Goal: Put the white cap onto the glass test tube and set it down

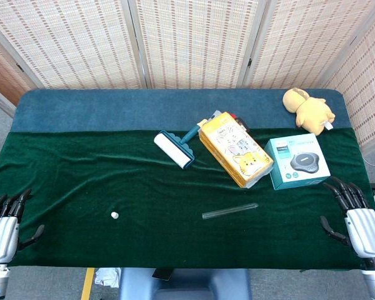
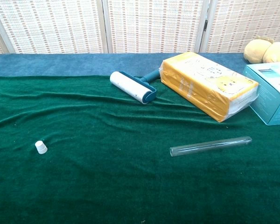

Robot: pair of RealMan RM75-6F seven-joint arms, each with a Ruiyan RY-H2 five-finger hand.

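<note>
Pickup step not yet begun: left hand (image 1: 3, 234) and right hand (image 1: 362, 225) rest empty, fingers apart; small white plastic cap (image 2: 41, 147) lies nearer left, clear glass test tube (image 2: 210, 145) nearer right; grasp each next

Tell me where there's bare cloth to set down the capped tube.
Bare green cloth lies between the white cap and the glass test tube, below the lint roller. Crowded at back right: tissue pack, teal box.

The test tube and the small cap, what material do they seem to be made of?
The test tube looks like clear glass: the green cloth shows through it and its edge glints. The white cap seems matte plastic or rubber, opaque with no shine; too small to tell which.
</note>
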